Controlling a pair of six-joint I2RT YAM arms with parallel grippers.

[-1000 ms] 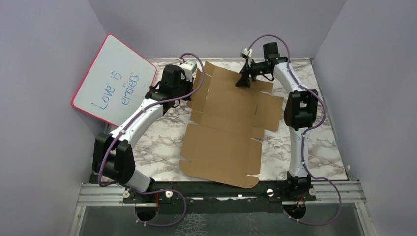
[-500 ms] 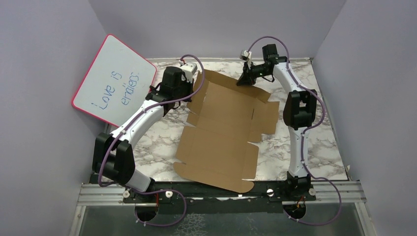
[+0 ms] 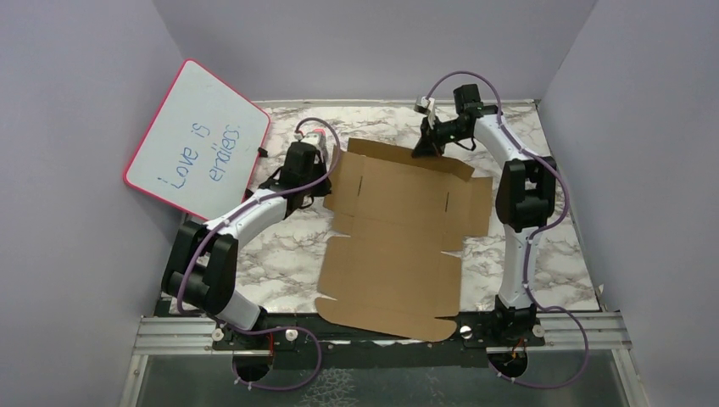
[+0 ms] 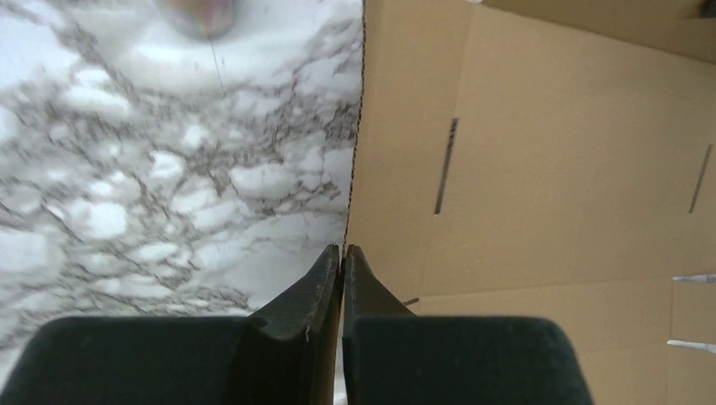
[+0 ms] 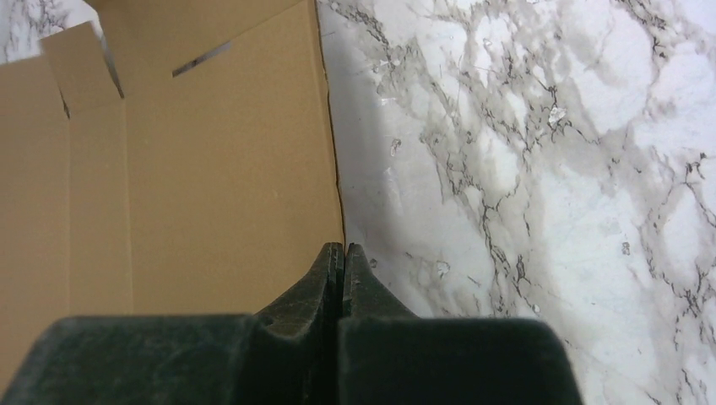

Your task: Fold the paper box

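Grey-veined white marble patterning covers the table (image 3: pixel 280 246), which sits inside a booth of plain lavender walls (image 3: pixel 365 51). At its middle lies the paper box (image 3: pixel 398 246), a brown cardboard sheet, mostly flat and unfolded, with flaps, slits and tabs. Its near edge reaches the table's front, and its far flap appears tilted up.

The left end effector (image 4: pixel 342 251) meets the sheet's left edge. Its fingers are pressed together, with the cardboard edge running into the seam between them, pinched there. The right end effector (image 5: pixel 343 249) is likewise closed, nipping the far edge of the sheet.

White arms with black joints and purple cables curve in from either side. A pink-framed whiteboard (image 3: pixel 199 136) with blue handwriting leans against the left wall, apart from the box. A metal rail (image 3: pixel 169 335) carrying the arm bases runs along the table's front.
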